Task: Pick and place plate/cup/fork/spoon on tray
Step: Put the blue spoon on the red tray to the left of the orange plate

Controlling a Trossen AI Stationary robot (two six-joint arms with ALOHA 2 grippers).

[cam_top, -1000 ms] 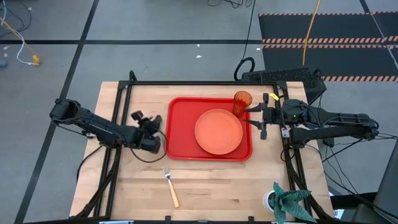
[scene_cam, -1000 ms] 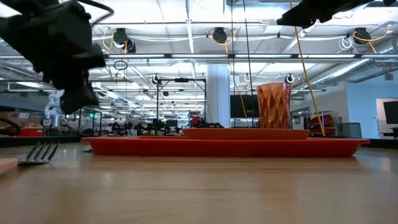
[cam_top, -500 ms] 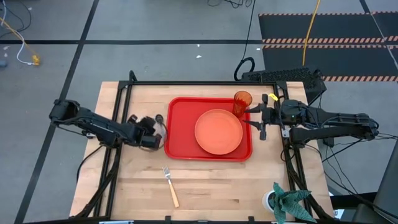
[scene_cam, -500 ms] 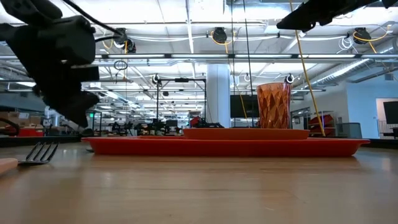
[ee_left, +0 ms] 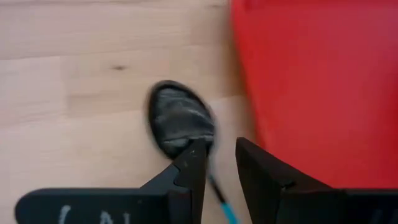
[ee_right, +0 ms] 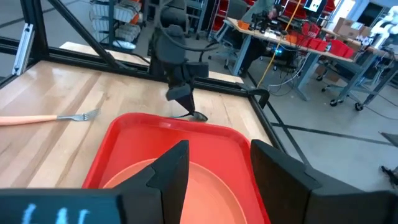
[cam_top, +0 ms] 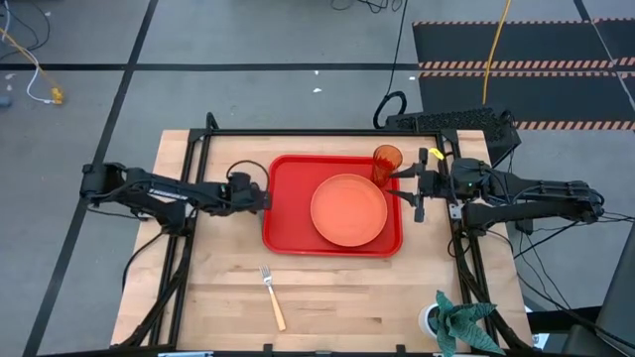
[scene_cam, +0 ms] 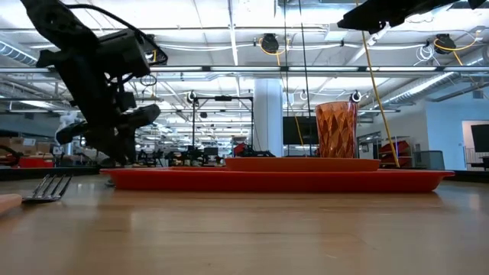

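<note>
The red tray [cam_top: 288, 213] holds the orange plate [cam_top: 348, 209] and, at its far right corner, the amber cup [cam_top: 387, 164]. The fork [cam_top: 272, 296] lies on the bare table near the front edge. My left gripper [cam_top: 264, 196] is low at the tray's left rim, part open above the spoon [ee_left: 180, 118]. The spoon's dark bowl sticks out past the fingertips, over the wood beside the rim. My right gripper [cam_top: 402, 185] is open and empty at the tray's right rim, next to the cup; its wrist view [ee_right: 214, 152] looks over the plate. My left gripper holds its two fingers apart over the spoon's thin light-blue handle [ee_left: 216, 190], not yet gripping it. The handle runs back between them at a slant, and the bowl [ee_left: 179, 115] lies beyond their tips. The fingers point toward the table's right, tipped down. The spoon lies on the table.
A black frame [cam_top: 327, 132] runs along the table's far edge and down both sides. A green leafy thing in a white pot [cam_top: 458, 322] stands at the near right corner. Bare wood lies between the tray and the near edge.
My left gripper has gone toward the table's far edge and right, up to the tray's left rim, turning as its arm stretched out level. It has come down to the spoon, which has stayed on the table. My right arm has kept still.
</note>
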